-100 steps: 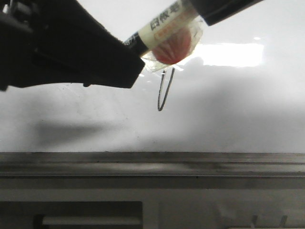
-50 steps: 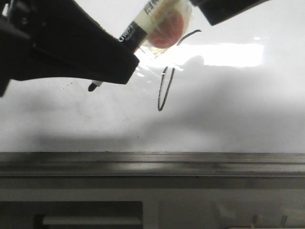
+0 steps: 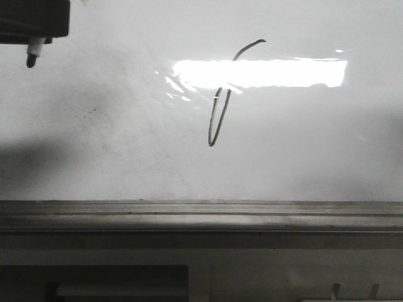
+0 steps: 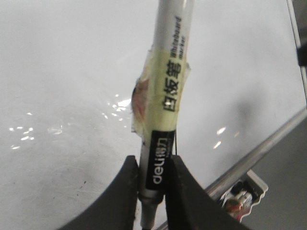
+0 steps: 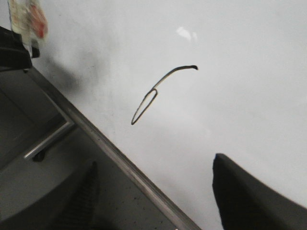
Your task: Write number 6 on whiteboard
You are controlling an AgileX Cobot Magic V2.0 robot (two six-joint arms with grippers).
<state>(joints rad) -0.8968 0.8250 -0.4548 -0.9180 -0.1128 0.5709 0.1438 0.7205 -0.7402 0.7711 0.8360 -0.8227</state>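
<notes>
The number 6 point(image 3: 218, 119) is a thin black slanted loop with a tail hooking right, drawn in the middle of the whiteboard point(image 3: 315, 145). It also shows in the right wrist view point(image 5: 145, 106). My left gripper point(image 4: 153, 191) is shut on a white-and-black marker point(image 4: 165, 96) wrapped in yellowish tape. In the front view the left gripper point(image 3: 31, 22) is at the top left corner, marker tip point(image 3: 29, 60) pointing down, well to the left of the 6. My right gripper point(image 5: 156, 163) is open and empty over the board's ledge.
A grey metal ledge point(image 3: 201, 214) runs along the board's near edge, also seen in the right wrist view point(image 5: 120, 158). A bright rectangular glare point(image 3: 264, 72) crosses the 6's top. Faint smudges mark the board. Grey equipment point(image 3: 126, 283) lies below the ledge.
The left gripper and marker have pulled away from the 6 to the top left corner of the front view. The whole 6 now shows uncovered.
</notes>
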